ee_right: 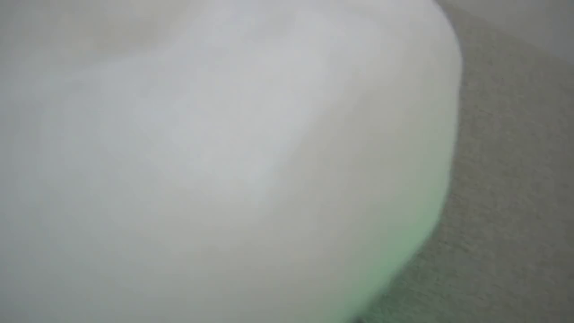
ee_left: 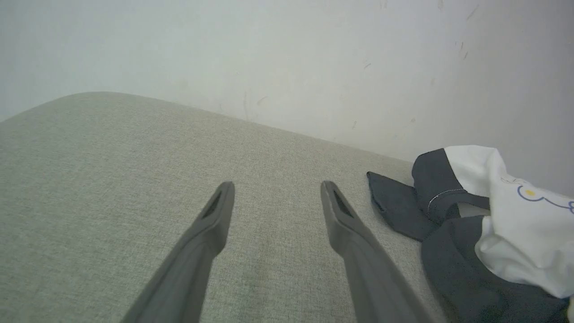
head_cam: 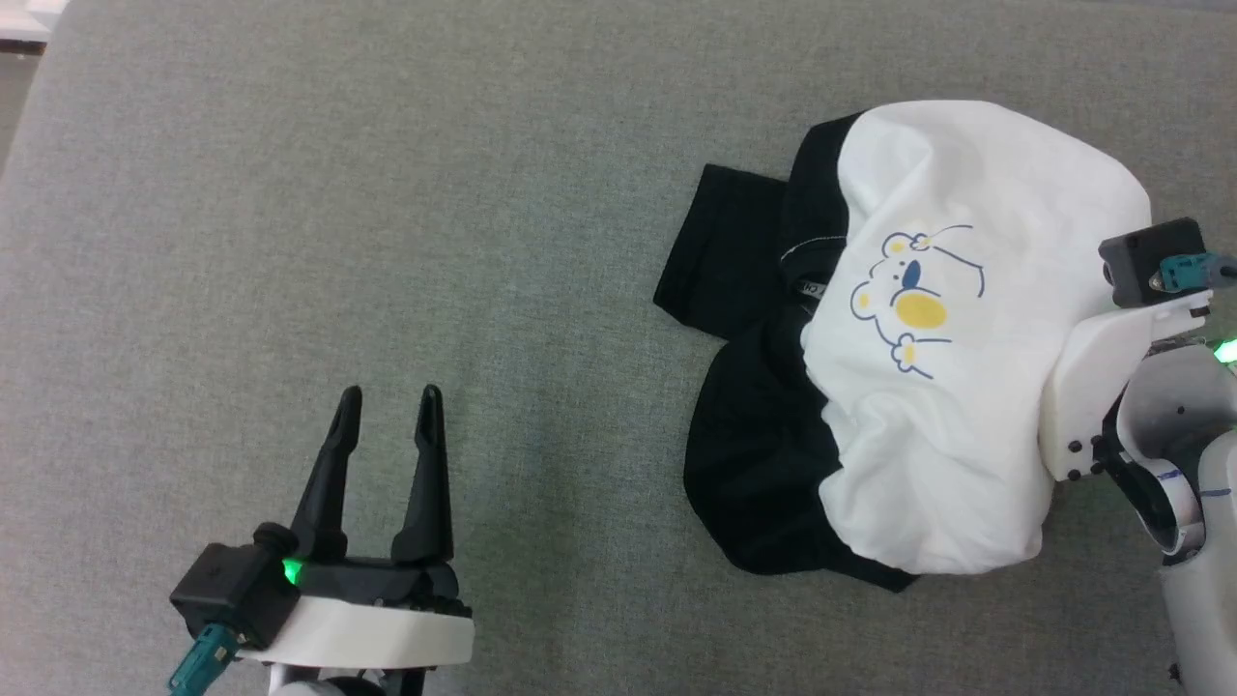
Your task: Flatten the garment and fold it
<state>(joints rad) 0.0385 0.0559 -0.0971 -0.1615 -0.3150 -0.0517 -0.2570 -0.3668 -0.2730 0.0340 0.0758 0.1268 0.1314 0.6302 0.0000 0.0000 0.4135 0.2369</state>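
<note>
The garment [head_cam: 966,406] lies bunched in a mound at the right of the grey fabric surface [head_cam: 387,193]. Its white body with the yellow-and-blue print faces up, and black sleeves spill out to its left. In the left wrist view the garment [ee_left: 515,224] sits off to the right. My left gripper [head_cam: 388,401] [ee_left: 277,190] hovers open and holds nothing, well left of the cloth. My right arm's white wrist housing [head_cam: 1102,387] presses against the mound's right side, with its fingers hidden under the cloth. Blurred white garment cloth [ee_right: 224,157] lies close before the right wrist camera.
The grey surface stretches wide to the left and far side of the garment. Its far-left corner edge [head_cam: 24,87] shows at the top left. A pale wall [ee_left: 269,54] rises just beyond the surface's far edge.
</note>
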